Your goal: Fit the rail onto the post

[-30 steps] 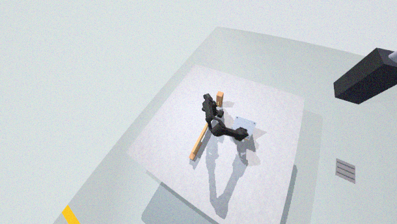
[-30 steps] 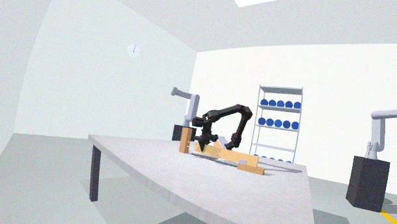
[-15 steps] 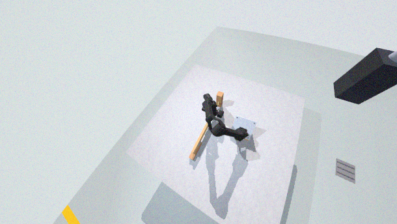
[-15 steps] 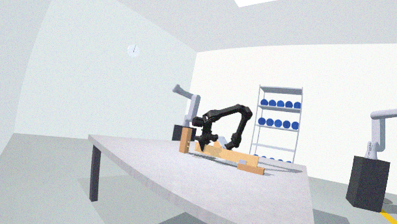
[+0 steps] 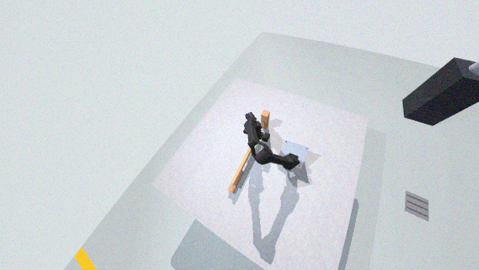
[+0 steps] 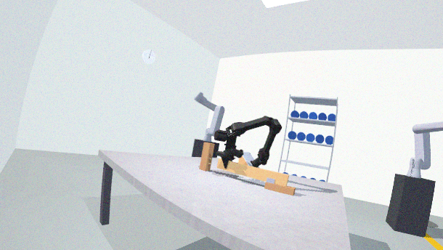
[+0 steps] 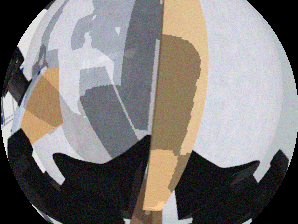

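The long wooden rail [image 5: 239, 173] [image 6: 254, 172] [image 7: 174, 76] runs from the low footboard block [image 5: 232, 189] [image 6: 279, 189] toward the short upright post [image 5: 265, 118] [image 6: 207, 157] [image 7: 43, 106]. My gripper [image 5: 256, 138] [image 6: 226, 162] [image 7: 160, 140] is shut on the rail close to its near end, with a finger on each side. That end is held a little above the table, just beside the post. The pegs and the holes are hidden or too small to make out, so I cannot tell whether the rail end touches the post.
The arm's base stands beside a pale plate [image 5: 294, 148] on the table [image 5: 322, 118] [image 6: 163, 174]. Off the table are a shelf rack with blue balls [image 6: 312, 134], other grey arms on dark pedestals [image 6: 410, 203], and a dark box [image 5: 440, 94].
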Motion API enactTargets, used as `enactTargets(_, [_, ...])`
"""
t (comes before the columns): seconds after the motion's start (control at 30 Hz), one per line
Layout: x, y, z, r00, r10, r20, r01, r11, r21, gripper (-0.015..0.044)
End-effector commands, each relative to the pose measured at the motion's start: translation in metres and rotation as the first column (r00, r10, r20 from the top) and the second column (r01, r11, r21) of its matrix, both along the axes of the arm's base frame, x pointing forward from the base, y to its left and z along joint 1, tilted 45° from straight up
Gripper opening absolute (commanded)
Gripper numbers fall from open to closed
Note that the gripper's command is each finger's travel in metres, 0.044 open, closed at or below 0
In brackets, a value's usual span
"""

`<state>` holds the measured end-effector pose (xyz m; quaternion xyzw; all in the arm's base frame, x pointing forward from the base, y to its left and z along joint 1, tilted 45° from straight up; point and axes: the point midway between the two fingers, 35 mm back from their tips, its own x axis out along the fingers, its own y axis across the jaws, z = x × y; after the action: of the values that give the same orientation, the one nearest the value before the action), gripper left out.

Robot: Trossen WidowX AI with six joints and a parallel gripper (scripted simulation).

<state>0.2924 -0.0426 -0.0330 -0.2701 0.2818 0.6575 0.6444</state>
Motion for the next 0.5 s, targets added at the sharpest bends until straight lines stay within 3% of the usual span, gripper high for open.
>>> enactTargets(0.0, [0.0007, -0.0035, -0.0008, 1.0, -0.003, 0.005, 0.003, 1.0, -0.002, 0.0])
enactTargets(0.47, [0.0005, -0.0053, -0.0048, 1.0, -0.003, 0.005, 0.003, 1.0, -0.002, 0.0])
